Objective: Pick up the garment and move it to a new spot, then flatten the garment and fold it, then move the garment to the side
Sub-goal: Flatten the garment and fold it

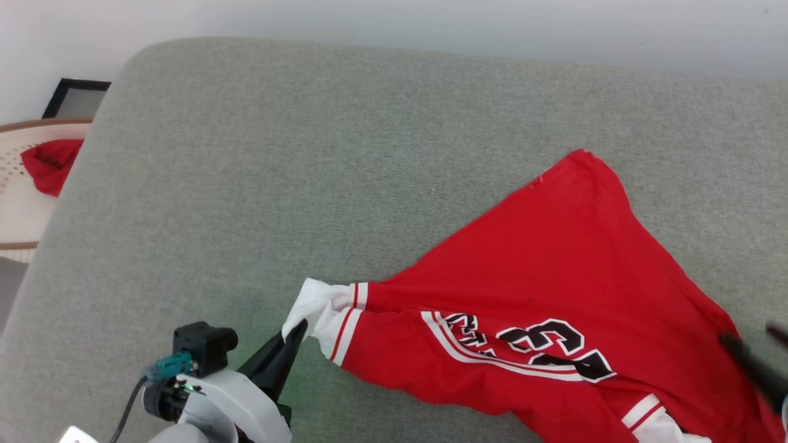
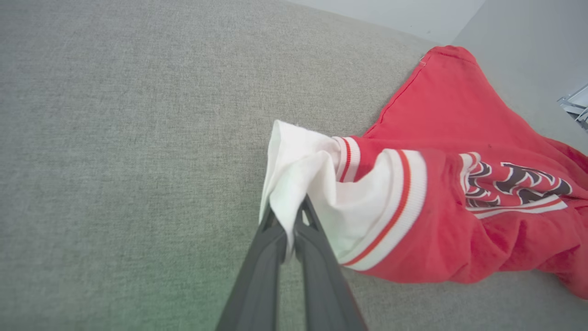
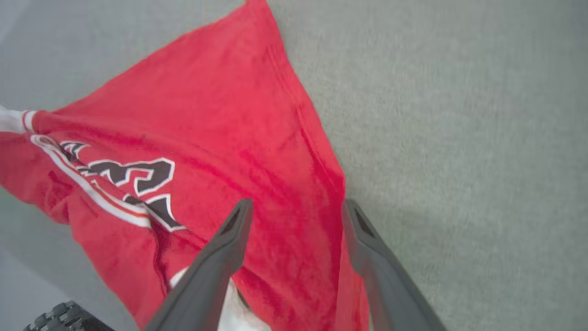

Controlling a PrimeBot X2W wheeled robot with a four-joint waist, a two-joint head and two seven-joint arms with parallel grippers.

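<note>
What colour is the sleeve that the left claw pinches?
The sleeve is white with red-striped trim; clearest in left wrist view.

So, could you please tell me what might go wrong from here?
1. The left fingers pinch just the edge of the white sleeve; a pull could slip it free.
2. The right fingers stand open above the garment, so dragging one-handed may bunch it further.
</note>
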